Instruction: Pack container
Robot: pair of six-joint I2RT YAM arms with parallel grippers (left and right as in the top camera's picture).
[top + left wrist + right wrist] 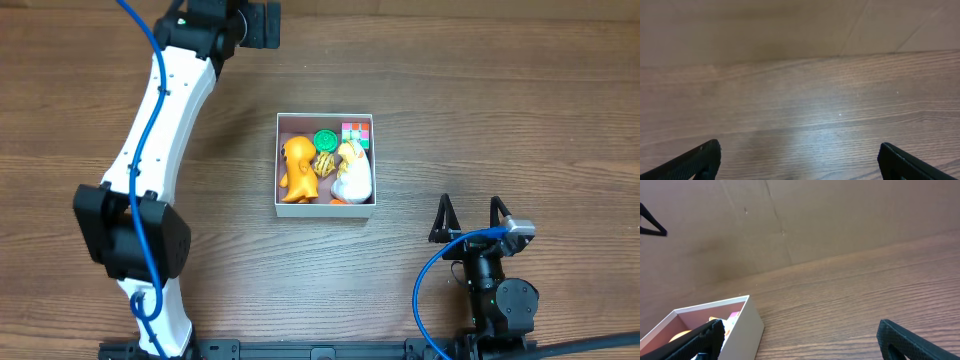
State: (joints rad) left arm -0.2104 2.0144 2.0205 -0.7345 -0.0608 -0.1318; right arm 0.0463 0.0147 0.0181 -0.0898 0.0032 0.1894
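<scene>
Overhead view: even, warm light, approx. from above; sharp across the frame, shadows faint & soft, white walls of the container (325, 209) bright but not blown out. Left wrist view: softer, slight blur, pale glare patch on the table (815, 132) mid-frame. Right wrist view: dimmer, back wall (840, 220) murky, wood grain crisp nearby.

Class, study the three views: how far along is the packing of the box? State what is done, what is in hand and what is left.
Done: the container holds an orange toy, a green disc, a multicoloured cube and a white-and-yellow toy. In hand: nothing; the left gripper and right gripper are open and empty, away from the box. Left: seemingly nothing, as no toy shows outside it.
</scene>
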